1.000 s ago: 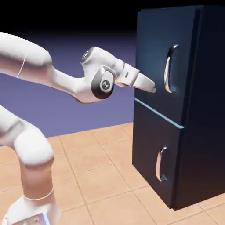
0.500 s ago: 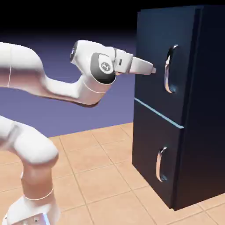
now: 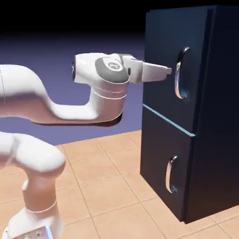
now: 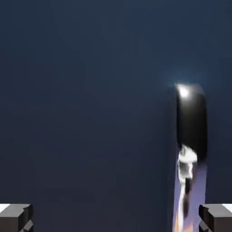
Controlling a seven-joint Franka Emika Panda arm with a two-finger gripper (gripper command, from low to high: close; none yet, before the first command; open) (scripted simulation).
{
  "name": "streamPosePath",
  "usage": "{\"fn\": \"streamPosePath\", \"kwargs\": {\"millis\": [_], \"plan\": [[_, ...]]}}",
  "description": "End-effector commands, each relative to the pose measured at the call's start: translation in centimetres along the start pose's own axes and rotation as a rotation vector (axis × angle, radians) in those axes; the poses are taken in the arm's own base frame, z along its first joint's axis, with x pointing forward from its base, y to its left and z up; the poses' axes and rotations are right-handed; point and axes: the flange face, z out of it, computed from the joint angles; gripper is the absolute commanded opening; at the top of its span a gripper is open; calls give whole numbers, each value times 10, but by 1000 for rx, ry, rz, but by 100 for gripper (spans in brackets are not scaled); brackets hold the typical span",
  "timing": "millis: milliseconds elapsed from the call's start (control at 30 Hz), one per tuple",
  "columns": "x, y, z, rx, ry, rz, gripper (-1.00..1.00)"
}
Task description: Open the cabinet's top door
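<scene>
Since a second ago our gripper (image 3: 167, 71) has levelled, jaws spread and empty, just beside the handle (image 3: 179, 74) at the top door's (image 3: 163, 60) right edge; we should straddle it squarely before closing.

Terracotta tiled floor (image 3: 107, 177) with pale grout lines; behind it rises a plain blue-violet backdrop (image 3: 88, 121), darkening to black at its top.

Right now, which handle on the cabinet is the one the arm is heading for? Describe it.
Find the tall navy cabinet at the exterior view's right. Its front has two stacked doors; the top door carries a curved silver handle, level with the tool and longer than the lower door's handle.
</scene>
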Motion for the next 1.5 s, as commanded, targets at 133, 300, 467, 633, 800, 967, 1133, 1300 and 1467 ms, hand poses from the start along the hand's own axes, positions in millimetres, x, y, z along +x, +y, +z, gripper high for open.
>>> {"fn": "streamPosePath", "kwargs": {"millis": [133,300,467,633,800,967,1133,1300,1467], "plan": [[8,29,0,32,32,23,0],[11,33,27,37,36,28,0],[10,32,51,37,36,27,-100],[-6,17,14,-58,128,30,-100],[-26,-1,-20,-157,224,34,-100],[-47,-22,-49,-249,313,37,-100],[-69,-43,-72,-333,395,39,-100],[-90,-64,-90,-411,470,42,-100],[-111,-85,-103,-486,541,44,-100]]}}
